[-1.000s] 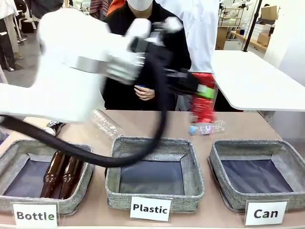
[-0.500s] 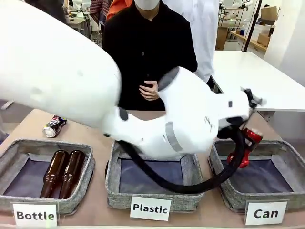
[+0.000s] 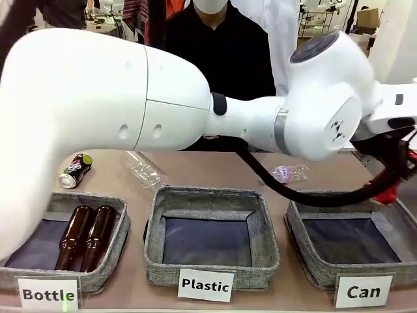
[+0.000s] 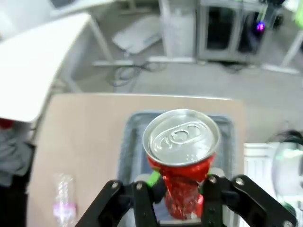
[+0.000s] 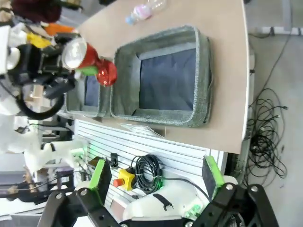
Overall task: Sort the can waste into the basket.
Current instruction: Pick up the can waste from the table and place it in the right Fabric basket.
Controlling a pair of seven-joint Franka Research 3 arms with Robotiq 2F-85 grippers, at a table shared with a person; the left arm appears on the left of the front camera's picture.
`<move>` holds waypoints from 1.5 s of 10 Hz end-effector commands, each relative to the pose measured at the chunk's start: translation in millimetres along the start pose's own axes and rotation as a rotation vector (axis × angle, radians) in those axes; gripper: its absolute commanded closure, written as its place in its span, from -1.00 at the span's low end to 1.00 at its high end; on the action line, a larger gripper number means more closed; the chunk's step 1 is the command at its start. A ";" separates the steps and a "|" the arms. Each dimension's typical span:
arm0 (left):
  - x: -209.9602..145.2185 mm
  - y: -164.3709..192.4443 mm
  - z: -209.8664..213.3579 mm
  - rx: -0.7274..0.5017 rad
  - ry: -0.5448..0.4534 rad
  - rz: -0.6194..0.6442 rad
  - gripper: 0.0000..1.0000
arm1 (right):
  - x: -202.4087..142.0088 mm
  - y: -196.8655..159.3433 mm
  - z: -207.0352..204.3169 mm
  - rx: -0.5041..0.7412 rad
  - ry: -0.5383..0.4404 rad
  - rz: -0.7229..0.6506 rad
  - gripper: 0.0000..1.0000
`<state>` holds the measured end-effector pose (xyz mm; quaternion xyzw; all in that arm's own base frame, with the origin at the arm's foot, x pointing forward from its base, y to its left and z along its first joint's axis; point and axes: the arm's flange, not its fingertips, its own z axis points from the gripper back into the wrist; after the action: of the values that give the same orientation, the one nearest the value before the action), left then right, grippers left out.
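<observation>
Left wrist view: the left gripper (image 4: 176,196) is clenched on the crumpled lower body of the red can (image 4: 182,142), whose silver top faces the camera. The can hangs directly above the basket (image 4: 127,142). The basket's grey wall and dark lining show around and beneath the can, a placement that suits a straight drop. A clear plastic bottle (image 4: 63,208) lies on the table (image 4: 85,142), well apart from the basket.

Right wrist view: the right gripper (image 5: 155,175) is released, green pads spread with nothing between them. It hangs off the table edge beside the basket (image 5: 201,71), probably to leave the drop zone free. The red can (image 5: 90,61) shows in the other arm's grip, on the basket's side nearest the neighbouring bin (image 5: 92,94).

Front view: the left arm (image 3: 195,111) reaches across toward the basket (image 3: 311,264), which is marked by the "Can" card (image 3: 363,291). The black can (image 3: 75,170) lies on the table well apart from the basket, beyond the "Bottle" bin (image 3: 104,277). Judgement: release is the step in hand, and the black can is not yet sorted.
</observation>
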<state>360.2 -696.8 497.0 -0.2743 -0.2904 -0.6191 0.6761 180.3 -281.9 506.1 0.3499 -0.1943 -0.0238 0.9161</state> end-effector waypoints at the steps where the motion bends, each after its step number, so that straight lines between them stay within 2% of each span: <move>1: -6.9 4.6 -20.8 -0.134 0.112 -0.124 0.49 | -1.6 1.0 1.4 -0.015 0.006 -0.026 -1.00; 3: -12.1 0.5 -17.7 -0.202 0.184 -0.247 0.49 | -1.6 1.0 1.4 -0.015 0.006 -0.026 -1.00; 5: -14.3 -1.1 -18.7 -0.200 0.185 -0.267 0.49 | -1.6 1.0 1.4 -0.015 0.006 -0.026 -1.00; 6: -16.1 -1.1 -17.7 -0.188 0.186 -0.282 0.28 | -1.6 1.0 1.4 -0.015 0.006 -0.026 -1.00; 7: -17.0 -0.7 -16.9 -0.179 0.194 -0.288 -0.57 | -1.6 1.0 1.4 -0.015 0.006 -0.026 -1.00; 8: -16.7 -1.4 -16.6 -0.170 0.186 -0.287 -0.86 | -1.6 1.0 1.4 -0.015 0.006 -0.026 -1.00; 9: -16.8 -1.1 -14.6 -0.165 0.184 -0.289 -1.00 | -1.6 1.0 1.4 -0.015 0.006 -0.026 -1.00; 10: -18.1 2.2 -9.0 -0.136 0.181 -0.284 -0.93 | -1.6 1.0 1.4 -0.015 0.006 -0.026 -1.00; 11: -22.6 7.6 1.4 -0.120 0.175 -0.270 -1.00 | -1.6 1.0 1.4 -0.015 0.006 -0.026 -1.00; 13: -37.4 15.9 39.6 -0.100 0.170 -0.214 -1.00 | -1.6 1.0 1.4 -0.015 0.006 -0.026 -1.00; 14: -47.0 16.5 64.4 -0.129 0.177 -0.194 -1.00 | -0.7 -0.4 0.7 -0.001 -0.002 -0.003 -1.00; 15: -59.8 12.0 96.6 -0.191 0.165 -0.176 -1.00 | 14.1 11.7 -25.5 -0.027 0.055 -0.004 -1.00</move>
<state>388.2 -635.4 513.1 -0.2337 -0.2185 -0.7206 0.6151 185.4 -276.3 504.5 0.3491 -0.1876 -0.0193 0.9179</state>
